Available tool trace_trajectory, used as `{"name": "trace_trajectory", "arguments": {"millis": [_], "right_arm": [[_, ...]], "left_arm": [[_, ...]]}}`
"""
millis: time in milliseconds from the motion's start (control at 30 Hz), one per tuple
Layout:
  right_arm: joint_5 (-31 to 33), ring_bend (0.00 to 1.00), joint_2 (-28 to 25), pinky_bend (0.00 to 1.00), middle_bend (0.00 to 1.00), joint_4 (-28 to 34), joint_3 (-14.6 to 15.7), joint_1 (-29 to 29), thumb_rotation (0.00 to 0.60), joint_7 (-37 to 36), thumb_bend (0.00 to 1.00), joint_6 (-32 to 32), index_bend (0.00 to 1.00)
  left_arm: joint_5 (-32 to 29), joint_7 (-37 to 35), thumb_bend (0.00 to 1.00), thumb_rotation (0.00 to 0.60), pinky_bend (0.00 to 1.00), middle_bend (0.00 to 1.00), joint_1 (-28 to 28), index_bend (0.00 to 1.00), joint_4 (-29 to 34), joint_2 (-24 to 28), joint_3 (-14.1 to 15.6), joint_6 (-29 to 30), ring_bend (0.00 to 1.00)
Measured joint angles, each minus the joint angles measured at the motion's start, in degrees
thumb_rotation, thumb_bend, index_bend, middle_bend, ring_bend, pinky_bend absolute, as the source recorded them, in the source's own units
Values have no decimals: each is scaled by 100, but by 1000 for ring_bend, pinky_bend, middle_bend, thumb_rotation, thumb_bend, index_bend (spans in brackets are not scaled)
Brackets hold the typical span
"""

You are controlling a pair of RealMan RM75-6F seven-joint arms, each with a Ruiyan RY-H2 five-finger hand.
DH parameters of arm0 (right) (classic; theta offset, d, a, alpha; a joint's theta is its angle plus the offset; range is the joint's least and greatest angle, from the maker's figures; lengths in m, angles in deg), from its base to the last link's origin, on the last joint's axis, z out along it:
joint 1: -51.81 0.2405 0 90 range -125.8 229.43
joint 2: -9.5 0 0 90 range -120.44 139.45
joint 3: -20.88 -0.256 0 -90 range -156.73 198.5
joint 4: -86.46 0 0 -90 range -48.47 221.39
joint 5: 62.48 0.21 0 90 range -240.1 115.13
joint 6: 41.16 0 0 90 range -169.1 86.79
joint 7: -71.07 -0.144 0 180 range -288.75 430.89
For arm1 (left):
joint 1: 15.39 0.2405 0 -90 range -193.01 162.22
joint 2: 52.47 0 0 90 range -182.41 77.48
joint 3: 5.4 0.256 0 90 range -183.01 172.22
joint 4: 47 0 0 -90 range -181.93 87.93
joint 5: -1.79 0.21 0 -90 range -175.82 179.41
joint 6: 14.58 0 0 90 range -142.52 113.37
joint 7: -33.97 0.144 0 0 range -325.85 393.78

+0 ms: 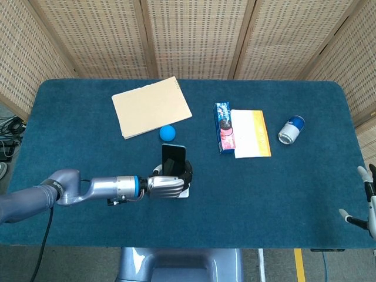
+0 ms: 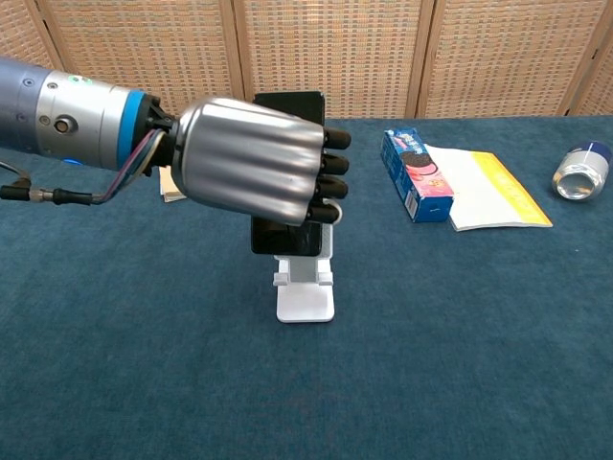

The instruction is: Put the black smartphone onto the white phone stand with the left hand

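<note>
My left hand [image 1: 167,186] [image 2: 257,159] grips the black smartphone [image 1: 173,159] [image 2: 288,103], held upright just in front of and above the white phone stand [image 2: 306,291]. In the chest view the phone's lower edge hangs a little above the stand's ledge and covers most of its backrest. In the head view only a sliver of the stand [image 1: 188,191] shows beside the fingers. My right hand [image 1: 367,200] sits at the far right table edge, fingers apart, holding nothing.
A tan notebook [image 1: 151,106] and a blue ball [image 1: 168,133] lie behind the stand. A cookie box [image 1: 223,127] [image 2: 416,174], a white-and-yellow booklet [image 1: 251,133] [image 2: 491,190] and a tipped can [image 1: 291,130] [image 2: 580,172] lie to the right on the blue table [image 1: 282,188].
</note>
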Motion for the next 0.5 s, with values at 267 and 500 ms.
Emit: {"name": "trace_trajectory", "arguments": {"millis": [267, 500], "right_arm": [[-10, 0, -27, 0, 0, 4, 3, -1, 600, -74, 0, 8, 0], [3, 0, -79, 0, 0, -13, -7, -7, 600, -216, 0, 25, 0]], "left_arm": [[-29, 232, 0, 600, 367, 508, -15, 586, -123, -221, -3, -102, 498], [-302, 687, 0, 600, 366, 508, 98, 586, -138, -378, -137, -356, 498]]}}
